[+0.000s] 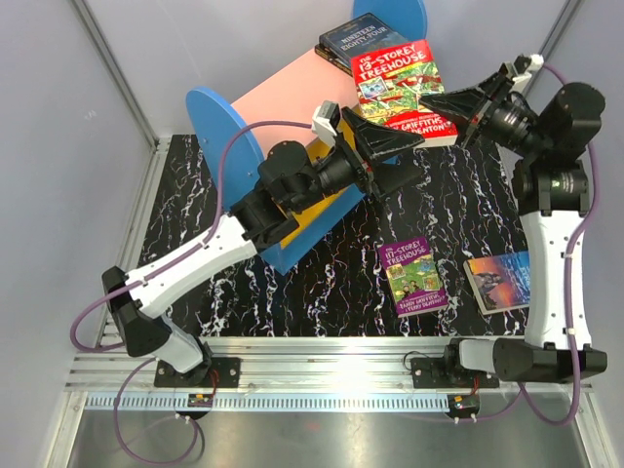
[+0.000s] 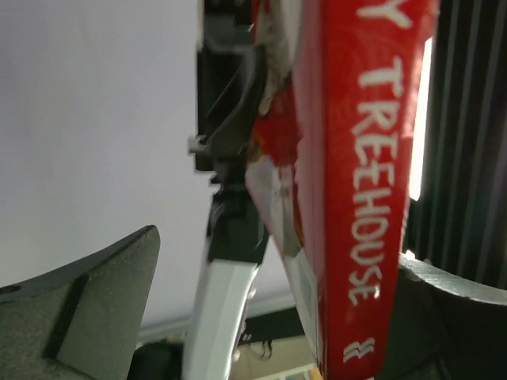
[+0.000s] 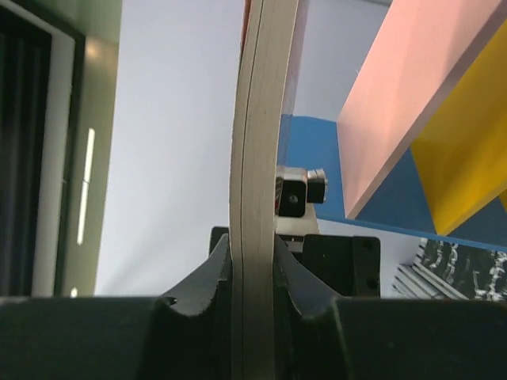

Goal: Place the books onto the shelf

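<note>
Your right gripper (image 3: 255,277) was clamped on the page edge of the red Treehouse book (image 1: 400,83). That book hung tilted just off the shelf's (image 1: 278,102) far right end, by the pink top board. Your left gripper (image 1: 395,156) had its jaws wide apart around the book's spine side, one finger (image 2: 459,317) just beside the spine. Nineteen Eighty-Four (image 1: 351,41) lay on the shelf's pink top at the far end, its corner under the red cover. The purple Treehouse book (image 1: 412,276) and the dark blue book (image 1: 499,281) lay flat, near-right of the shelf and well apart from it.
</note>
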`<state>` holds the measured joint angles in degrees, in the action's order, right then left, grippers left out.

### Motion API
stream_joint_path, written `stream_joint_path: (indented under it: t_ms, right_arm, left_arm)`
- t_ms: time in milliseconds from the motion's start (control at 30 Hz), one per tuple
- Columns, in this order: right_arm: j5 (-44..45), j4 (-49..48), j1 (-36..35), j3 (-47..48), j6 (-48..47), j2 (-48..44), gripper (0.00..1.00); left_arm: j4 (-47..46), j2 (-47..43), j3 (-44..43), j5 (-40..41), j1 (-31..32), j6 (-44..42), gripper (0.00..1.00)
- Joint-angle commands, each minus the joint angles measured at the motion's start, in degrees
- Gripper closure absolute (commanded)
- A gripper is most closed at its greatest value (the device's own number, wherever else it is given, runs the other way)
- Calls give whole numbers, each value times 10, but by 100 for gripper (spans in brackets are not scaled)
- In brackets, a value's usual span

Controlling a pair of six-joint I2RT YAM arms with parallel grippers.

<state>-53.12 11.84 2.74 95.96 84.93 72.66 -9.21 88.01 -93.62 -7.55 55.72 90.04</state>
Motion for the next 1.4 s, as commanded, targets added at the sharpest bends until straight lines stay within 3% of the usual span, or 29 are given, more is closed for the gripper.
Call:
stream_joint_path:
  t_ms: [0, 300, 433, 567, 667, 767, 833, 900, 933, 967, 1000, 1033, 1067, 1100, 1133, 1300, 1367]
  right_arm:
    - [-101, 96, 5, 106, -96, 14, 100]
    - [-201, 165, 53, 74, -116, -31, 100]
    - [-207, 97, 53, 9, -58, -59, 100]
    - [-213, 2, 53, -43, 20, -86, 100]
    - [-221, -92, 53, -75, 94, -96, 100]
    - [-225, -94, 53, -66, 95, -98, 100]
    - [-227, -88, 53, -61, 91, -100, 100]
    - [-227, -79, 53, -62, 87, -103, 100]
    - [-227, -74, 53, -62, 80, -103, 100]
    - [-225, -67, 53, -63, 74, -104, 100]
    - [-222, -56, 53, -61, 66, -105, 96]
    - [-219, -26, 53, -59, 45, -104, 83]
    - [-206, -2, 53, -54, 28, -103, 59]
    - [-196, 68, 53, -33, 4, -100, 20]
    - [-187, 103, 53, -18, -44, -92, 0]
    - [-96, 318, 53, 74, -166, -73, 0]
    - [-69, 345, 53, 70, -187, -86, 0]
  left_arm:
    - [-26, -30, 2, -98, -32, -42, 1]
    - [23, -128, 76, -141, -102, -95, 1]
    - [28, -137, 91, -141, -111, -94, 1]
    - [22, -87, 57, -152, -107, -88, 14]
    - [39, -44, 7, -156, -101, -99, 26]
    - [60, -16, -32, -164, -98, -108, 36]
    - [61, 1, -44, -166, -98, -104, 55]
    - [73, 5, -51, -162, -98, -106, 81]
    - [81, 4, -53, -157, -98, -108, 100]
    - [84, 3, -54, -150, -98, -111, 100]
    - [84, 0, -54, -144, -98, -117, 100]
    - [87, -5, -56, -129, -99, -122, 100]
    - [103, -6, -69, -124, -98, -126, 100]
    - [116, -5, -81, -117, -101, -138, 100]
    - [132, -3, -94, -100, -102, -147, 100]
    - [238, 9, -192, -31, -105, -205, 100]
    - [251, 9, -199, 3, -106, -206, 100]
